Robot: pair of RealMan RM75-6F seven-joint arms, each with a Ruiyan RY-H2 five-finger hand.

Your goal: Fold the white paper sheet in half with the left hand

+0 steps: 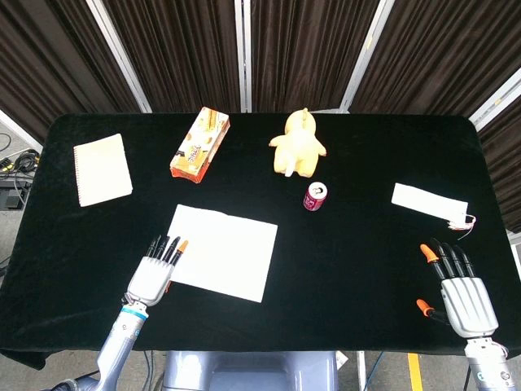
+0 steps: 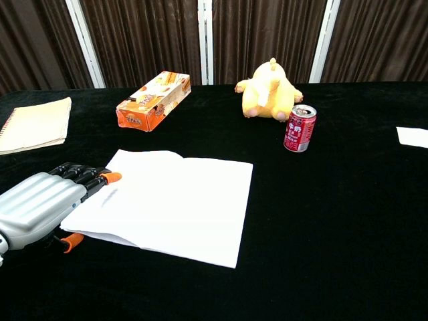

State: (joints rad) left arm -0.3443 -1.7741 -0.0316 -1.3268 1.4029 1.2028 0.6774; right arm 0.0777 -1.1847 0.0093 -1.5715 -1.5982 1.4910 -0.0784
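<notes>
The white paper sheet point(image 1: 222, 252) point(image 2: 167, 203) lies flat on the black table, front left of centre. My left hand point(image 1: 155, 274) point(image 2: 41, 206) lies palm down at the sheet's left edge, its fingers stretched out, with the orange fingertips point(image 2: 111, 178) touching or just over the paper's margin. It holds nothing. My right hand point(image 1: 461, 292) is held flat and open above the table at the front right, far from the sheet, and shows only in the head view.
A notebook point(image 1: 102, 169) lies at the back left. An orange snack box point(image 1: 199, 144), a yellow plush toy point(image 1: 296, 144) and a red can point(image 1: 315, 196) stand behind the sheet. A white folded cloth point(image 1: 430, 203) lies at the right.
</notes>
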